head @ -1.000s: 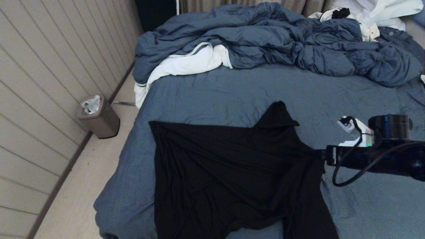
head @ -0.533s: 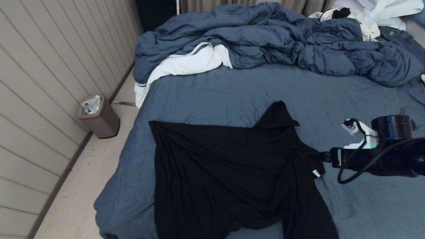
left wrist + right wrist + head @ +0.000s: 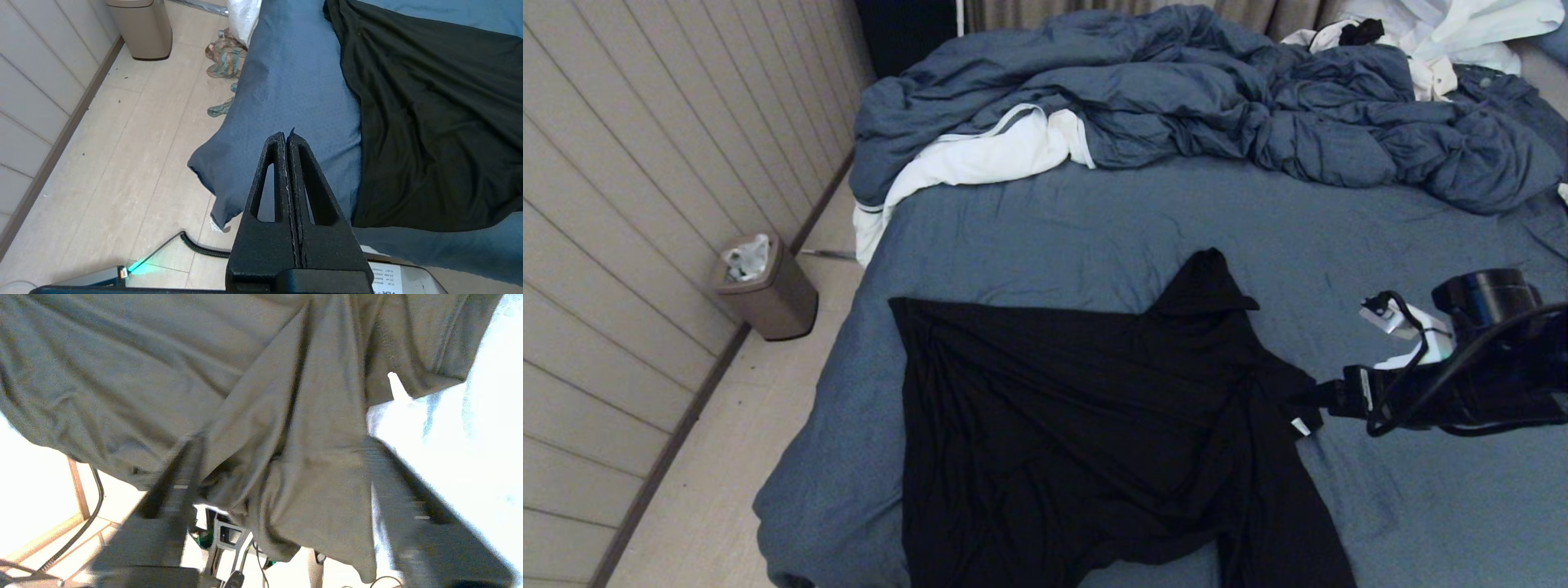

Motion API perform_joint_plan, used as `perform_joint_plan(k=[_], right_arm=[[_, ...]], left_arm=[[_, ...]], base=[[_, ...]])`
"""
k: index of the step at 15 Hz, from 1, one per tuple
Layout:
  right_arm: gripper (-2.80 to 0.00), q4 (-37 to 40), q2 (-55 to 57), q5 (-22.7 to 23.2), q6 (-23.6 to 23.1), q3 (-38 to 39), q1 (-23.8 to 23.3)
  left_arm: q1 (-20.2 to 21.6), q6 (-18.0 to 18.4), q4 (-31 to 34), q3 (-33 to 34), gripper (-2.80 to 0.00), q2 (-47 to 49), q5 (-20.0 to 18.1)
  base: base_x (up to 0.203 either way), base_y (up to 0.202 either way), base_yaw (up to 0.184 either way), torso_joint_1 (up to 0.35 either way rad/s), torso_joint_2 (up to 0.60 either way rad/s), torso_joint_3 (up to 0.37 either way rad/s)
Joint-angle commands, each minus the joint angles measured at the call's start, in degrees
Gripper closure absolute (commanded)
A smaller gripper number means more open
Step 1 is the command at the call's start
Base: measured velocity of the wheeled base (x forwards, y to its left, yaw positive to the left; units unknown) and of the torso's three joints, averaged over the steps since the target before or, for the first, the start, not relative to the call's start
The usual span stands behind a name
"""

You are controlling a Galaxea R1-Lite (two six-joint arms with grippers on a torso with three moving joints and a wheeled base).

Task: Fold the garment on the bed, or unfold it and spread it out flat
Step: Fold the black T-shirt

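Garment [image 3: 261, 396] fold between spread right pincer [image 3: 282, 465] fingers, wrist view only.

Your right arm [image 3: 1462, 392] is a glossy black housing with a squat black cylinder on top and a white block beside it. A black cable loops from that block down around the wrist. Your left gripper [image 3: 287, 141] has two matte black, grainy fingers [image 3: 269, 179], each a long triangle with a slot cut through it. Your right gripper [image 3: 282, 457] shows dark, ribbed fingers [image 3: 392, 473].
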Motion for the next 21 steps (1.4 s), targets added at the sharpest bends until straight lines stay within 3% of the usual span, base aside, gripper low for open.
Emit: perform_joint_plan(k=[1, 4, 5, 7, 9, 12, 14, 17, 19, 21], right_arm=[[0.0, 0.01, -3.05, 0.26, -0.73, 2.05, 0.27], [0.0, -0.14, -2.72, 0.45, -5.12, 3.66, 0.22], [0.0, -0.09, -2.72, 0.45, -5.01, 3.51, 0.16], [0.0, -0.17, -2.81, 0.45, -5.03, 3.77, 0.16], [0.0, -0.26, -2.81, 0.45, -5.56, 4.39, 0.25], [0.0, -0.09, -4.82, 0.53, -3.95, 3.25, 0.16], [0.0, -0.06, -8.2, 0.56, 0.54, 1.99, 0.48], [0.0, 1.58, -13.46, 0.41, 6.02, 0.32, 0.85], [0.0, 9.45, -19.15, 0.17, 6.43, -2.74, 0.75], [0.0, 21.4, -22.5, -0.28, 6.63, -10.7, 0.07]], left_arm=[[0.01, -0.06, 0.03, 0.0, 0.0, 0.0, 0.03], [0.01, -0.24, 0.89, -1.5, 0.0, 0.1, 0.51], [0.01, -1.01, 2.15, -4.67, 0.0, 0.93, 0.59], [-0.02, -6.35, 7.6, -14.97, 0.0, 8.12, -0.27], [-0.12, -11.24, 10.65, -20.62, 0.0, 19.87, -4.25], [-0.19, -14.79, 9.88, -23.98, 0.0, 39.35, -13.33], [-0.19, -15.95, 7.57, -24.85, 0.0, 51.08, -19.0], [0.28, -15.02, 0.64, -23.28, 0.0, 65.56, -23.4], [1.33, -10.75, -13.08, -17.39, 0.0, 72.74, -24.5], [1.92, -8.8, -21.63, -13.86, 0.0, 79.96, -24.94]], base=[[0.0, 0.0, 0.0, 0.0, 0.0, 0.0], [0.0, 0.0, 0.0, 0.0, 0.0, 0.0], [0.0, 0.0, 0.0, 0.0, 0.0, 0.0], [0.0, 0.0, 0.0, 0.0, 0.0, 0.0], [0.0, 0.0, 0.0, 0.0, 0.0, 0.0], [0.0, 0.0, 0.0, 0.0, 0.0, 0.0], [0.0, 0.0, 0.0, 0.0, 0.0, 0.0], [0.0, 0.0, 0.0, 0.0, 0.0, 0.0], [0.0, 0.0, 0.0, 0.0, 0.0, 0.0], [0.0, 0.0, 0.0, 0.0, 0.0, 0.0]])
